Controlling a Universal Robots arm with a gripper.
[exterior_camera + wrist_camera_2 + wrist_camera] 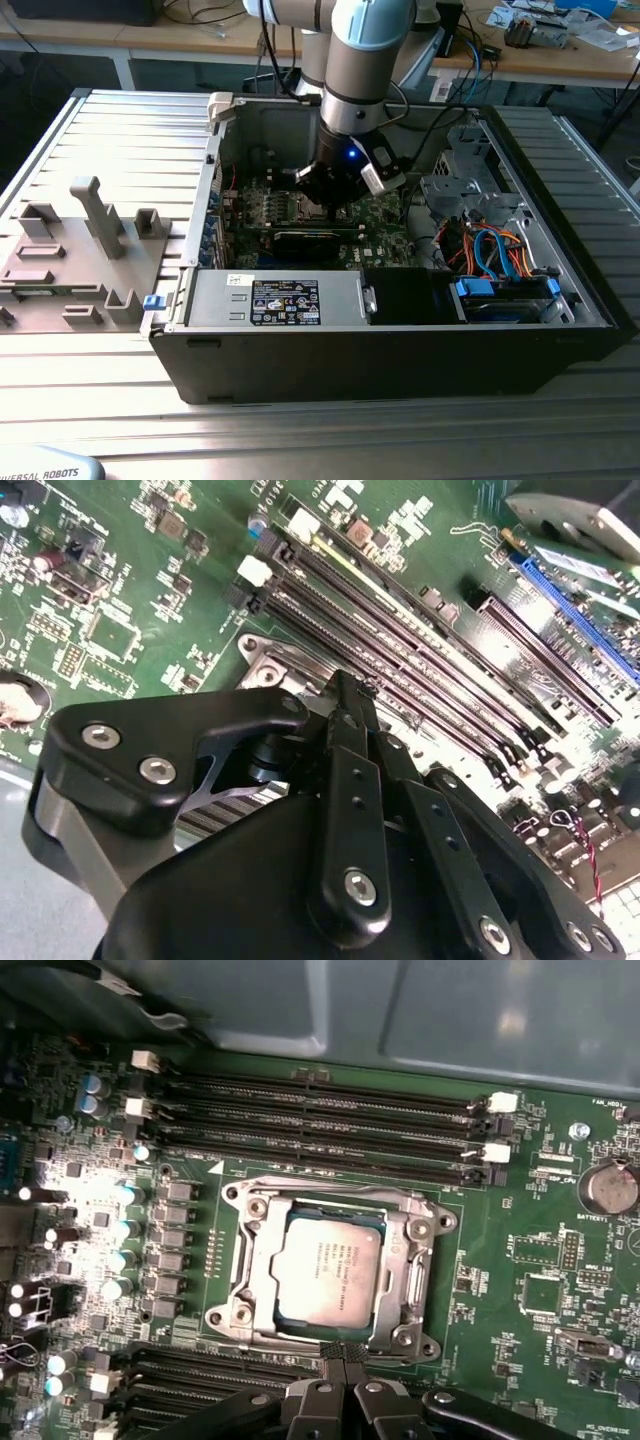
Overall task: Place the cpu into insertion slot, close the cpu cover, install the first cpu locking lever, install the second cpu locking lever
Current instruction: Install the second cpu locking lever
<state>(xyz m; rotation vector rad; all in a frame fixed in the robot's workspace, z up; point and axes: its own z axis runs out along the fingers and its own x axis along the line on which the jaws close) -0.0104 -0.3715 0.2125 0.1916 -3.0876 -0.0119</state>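
Silver-and-pale-blue arm (352, 60); black pincer (350, 695) links studded with silver screws.

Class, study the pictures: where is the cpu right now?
In the first wrist view the cpu sits in the square metal-framed socket on the green motherboard, between two banks of long black memory slots, with the tool just at the socket's edge.

cpu (325, 1260) dull grey metal top; cover (415, 1260) shiny silvery metal; board (530, 1230) glossy green; tool (345, 730) matt black, smooth; surface (400, 430) ribbed grey metal
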